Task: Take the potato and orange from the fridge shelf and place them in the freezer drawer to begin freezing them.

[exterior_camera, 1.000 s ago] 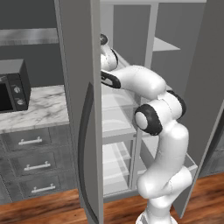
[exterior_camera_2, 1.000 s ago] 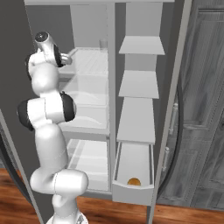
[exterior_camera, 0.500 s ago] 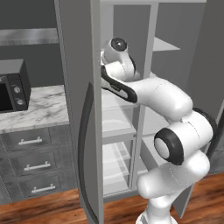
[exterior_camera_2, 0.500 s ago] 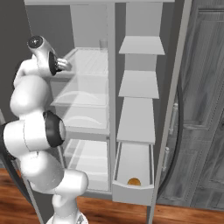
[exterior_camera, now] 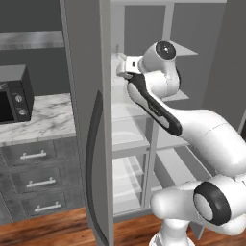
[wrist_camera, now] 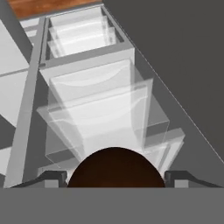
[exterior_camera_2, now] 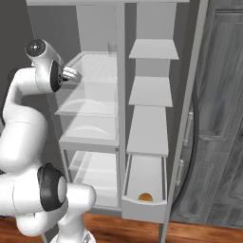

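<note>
A dark, brownish rounded lump, the potato (wrist_camera: pixel 114 164), fills the gap between my fingertips, and my gripper (wrist_camera: pixel 114 178) is shut on it. In the base views the gripper (exterior_camera: pixel 123 68) (exterior_camera_2: pixel 74 74) is at the upper fridge shelf (exterior_camera_2: pixel 97 66), just inside the left compartment. The orange (exterior_camera_2: pixel 144 197) lies in the freezer drawer (exterior_camera_2: pixel 142 209), which stands pulled out at the bottom right of the fridge. The hand view looks down over the glass shelves (wrist_camera: pixel 98 113) below the hand.
The open fridge door (exterior_camera: pixel 84 120) stands close on the left of the arm, and the other door (exterior_camera_2: pixel 190 118) stands open on the right. Narrow shelves (exterior_camera_2: pixel 152 90) sit above the drawer. A counter with a microwave (exterior_camera: pixel 12 93) and dark drawers lies further left.
The wrist has drawn back from the upper shelf toward the fridge opening, and the elbow has swung down and out. The orange in the drawer has not moved.
</note>
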